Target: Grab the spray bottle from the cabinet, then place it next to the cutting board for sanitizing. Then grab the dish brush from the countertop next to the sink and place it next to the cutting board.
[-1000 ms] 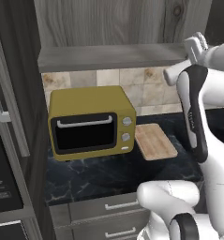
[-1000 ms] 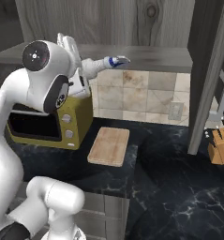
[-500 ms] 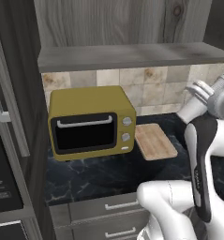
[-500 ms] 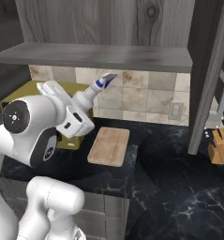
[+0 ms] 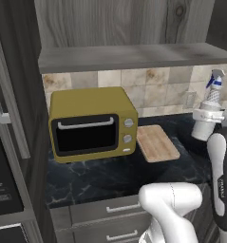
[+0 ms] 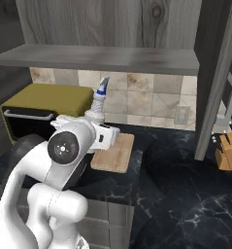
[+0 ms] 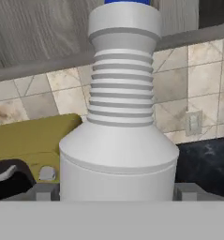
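the gripper [image 7: 117,191] clasps the spray bottle [image 7: 119,136] upright above the countertop [image 5: 110,178], seemingly just right of the cutting board [image 5: 156,143].

Cutting board [image 5: 156,143] on countertop [image 5: 105,178], just right of toaster oven [image 5: 92,124].
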Tool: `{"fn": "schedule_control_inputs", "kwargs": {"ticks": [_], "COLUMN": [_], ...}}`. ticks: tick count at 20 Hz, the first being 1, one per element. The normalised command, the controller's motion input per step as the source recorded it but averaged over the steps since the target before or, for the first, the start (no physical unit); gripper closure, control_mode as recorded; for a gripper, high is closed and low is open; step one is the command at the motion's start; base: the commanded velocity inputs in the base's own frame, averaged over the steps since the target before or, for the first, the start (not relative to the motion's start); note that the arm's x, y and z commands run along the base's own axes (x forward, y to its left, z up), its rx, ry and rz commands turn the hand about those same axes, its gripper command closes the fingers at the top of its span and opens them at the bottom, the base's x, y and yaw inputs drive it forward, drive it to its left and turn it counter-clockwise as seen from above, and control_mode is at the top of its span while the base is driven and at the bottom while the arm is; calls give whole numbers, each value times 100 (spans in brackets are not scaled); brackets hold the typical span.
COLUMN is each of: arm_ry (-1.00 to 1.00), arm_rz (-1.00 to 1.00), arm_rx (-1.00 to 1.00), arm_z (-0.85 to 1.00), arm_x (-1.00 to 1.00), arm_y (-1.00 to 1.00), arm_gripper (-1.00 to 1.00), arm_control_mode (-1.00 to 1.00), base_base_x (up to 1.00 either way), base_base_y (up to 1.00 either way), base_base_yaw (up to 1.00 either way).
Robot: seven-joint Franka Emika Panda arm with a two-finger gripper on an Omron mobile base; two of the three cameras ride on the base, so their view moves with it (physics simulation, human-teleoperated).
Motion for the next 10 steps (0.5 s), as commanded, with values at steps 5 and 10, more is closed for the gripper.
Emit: {"fn": "schedule_control_inputs", "kwargs": {"ticks": [5, 10], "arm_ry": [-25, -39], "arm_rz": [43, 44], "arm_rx": [-35, -11], "arm_z": [-93, -74], "arm_x": [6, 33], "arm_y": [-41, -19], "arm_gripper": [100, 100], "arm_control_mode": [-100, -100], "base_base_x": [0, 0], "base_base_y": [0, 0], "base_base_yaw": [0, 0]}}
